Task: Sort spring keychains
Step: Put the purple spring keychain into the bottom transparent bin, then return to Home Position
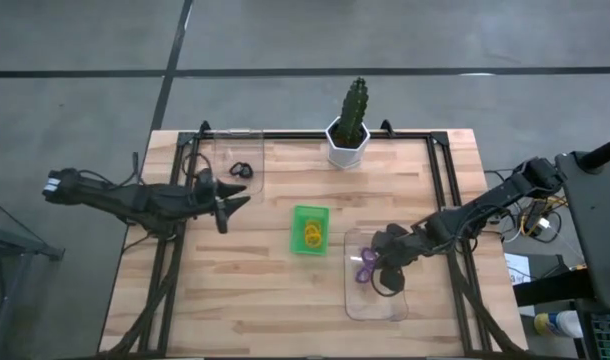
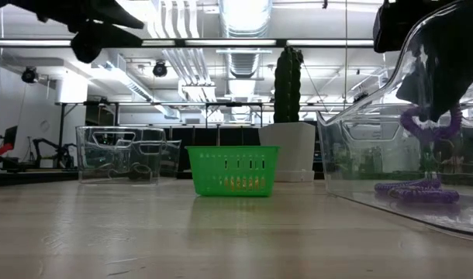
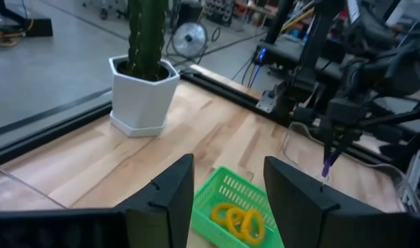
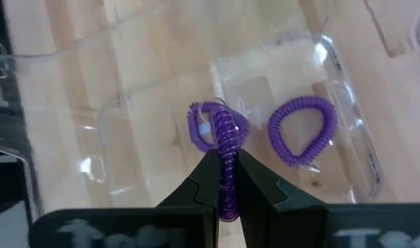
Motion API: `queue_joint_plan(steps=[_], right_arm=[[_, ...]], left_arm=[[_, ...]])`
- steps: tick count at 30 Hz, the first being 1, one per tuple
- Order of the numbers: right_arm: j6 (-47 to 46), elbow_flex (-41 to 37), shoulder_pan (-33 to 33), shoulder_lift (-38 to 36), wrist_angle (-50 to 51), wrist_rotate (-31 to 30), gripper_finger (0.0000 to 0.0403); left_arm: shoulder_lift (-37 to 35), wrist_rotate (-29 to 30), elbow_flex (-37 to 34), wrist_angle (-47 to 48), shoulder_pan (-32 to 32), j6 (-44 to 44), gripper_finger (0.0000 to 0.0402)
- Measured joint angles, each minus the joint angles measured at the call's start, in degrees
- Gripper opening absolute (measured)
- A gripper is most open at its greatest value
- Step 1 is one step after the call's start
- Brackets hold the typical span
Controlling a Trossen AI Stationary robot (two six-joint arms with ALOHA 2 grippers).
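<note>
Bench (image 1: 275,290) fills the middle of the high view, wood top. Cactus pot (image 1: 347,145) at top centre. Clear tray (image 1: 377,305) lower right, second clear tray (image 1: 225,145) upper left, green tray (image 1: 299,247) at centre.

Right end effector (image 4: 227,180) over the lower-right clear tray, clenched on a purple keychain (image 4: 226,145) that hangs from the tips above the tray floor. Another purple ring (image 4: 303,131) lies flat in that tray, right of centre in the right wrist view, and a third seems to sit behind the held one. Left end effector (image 3: 227,193) released, fingers well apart, hovering left of centre in the high view near the upper-left tray, facing the green tray.

Yellow-orange rings (image 3: 236,220) lie in the green tray. A black ring (image 1: 239,170) lies in the upper-left tray.

Handling, judged: coiled loops look very light and springy, so they will stretch or swing, and may snag on a tray wall. Best pinched across the coil on one side of the loop, as the right one does. Likely not fragile and not slippery.
</note>
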State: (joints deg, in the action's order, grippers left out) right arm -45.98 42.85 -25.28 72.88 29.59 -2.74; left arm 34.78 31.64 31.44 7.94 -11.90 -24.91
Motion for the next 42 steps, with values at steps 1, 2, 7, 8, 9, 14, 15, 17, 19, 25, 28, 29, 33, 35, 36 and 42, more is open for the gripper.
queue_joint_plan(steps=[1, 2, 7, 8, 9, 14, 15, 17, 19, 25, 28, 29, 33, 35, 36, 42], right_arm=[[-0.30, 0.00, 0.00, 0.00, 0.44, 0.00, 0.0024], [-0.35, 0.00, 0.00, 0.00, 0.45, 0.00, 0.0024], [-0.39, 0.02, 0.02, 0.25, 0.21, 0.00, 0.0025], [-0.38, 0.01, 0.02, 0.39, 0.24, 0.00, 0.0025], [-0.37, 0.00, 0.02, 0.49, 0.25, 0.00, 0.0025], [-0.41, 0.02, 0.04, 2.33, -0.03, -0.07, 0.0035], [-0.41, 0.02, 0.04, 2.67, -0.14, -0.20, 0.0039], [-0.37, 0.13, 0.04, 3.51, -0.23, -0.32, 0.0050], [-0.12, 0.13, 0.04, 4.17, -0.04, -0.63, 0.0062], [0.89, 0.13, 0.04, 4.44, -0.18, -0.66, 0.0091], [0.94, 0.11, 0.04, 4.34, -0.19, -0.61, 0.0102], [0.92, 0.11, 0.04, 4.21, -0.20, -0.54, 0.0104], [-0.14, -0.11, 0.04, 2.28, -1.63, -2.19, 0.0111], [0.62, -0.11, 0.00, -0.24, -3.96, -5.85, 0.0111], [1.61, -0.09, 0.00, -1.86, -5.25, -7.87, 0.0110], [14.41, -0.04, 0.04, -13.46, -5.15, -17.14, 0.0100]], left_arm=[[-1.55, 0.02, -0.77, 0.00, 0.00, 0.38, 0.0168], [-3.03, 0.02, -1.50, 0.00, 0.00, 0.83, 0.0168], [-10.18, 0.01, -5.22, 0.10, 0.00, 1.35, 0.0168], [-11.30, 0.01, -5.98, 0.14, 0.00, 1.38, 0.0168], [-12.46, 0.00, -6.71, 0.18, 0.00, 1.38, 0.0168], [-16.91, 0.00, -9.79, 0.41, 0.00, 1.38, 0.0168], [-17.79, 0.04, -10.23, 0.35, 0.00, 1.46, 0.0168], [-19.12, 0.13, -11.24, 0.47, 0.02, 2.19, 0.0168], [-20.21, 0.00, -12.27, 1.57, 0.00, 2.32, 0.0168], [-21.70, 0.01, -12.95, 2.78, 0.01, 2.30, 0.0168], [-21.70, -0.02, -13.02, 3.50, 0.00, 2.06, 0.0168], [-21.72, -0.02, -13.02, 3.57, 0.00, 1.87, 0.0168], [-21.70, -0.02, -13.02, 3.71, 0.00, 1.84, 0.0168], [-21.72, -0.02, -13.02, 3.67, 0.00, 1.79, 0.0168], [-21.70, -0.02, -13.02, 3.69, 0.00, 1.77, 0.0168], [-21.70, -0.04, -13.02, 3.66, 0.00, 1.73, 0.0168]])
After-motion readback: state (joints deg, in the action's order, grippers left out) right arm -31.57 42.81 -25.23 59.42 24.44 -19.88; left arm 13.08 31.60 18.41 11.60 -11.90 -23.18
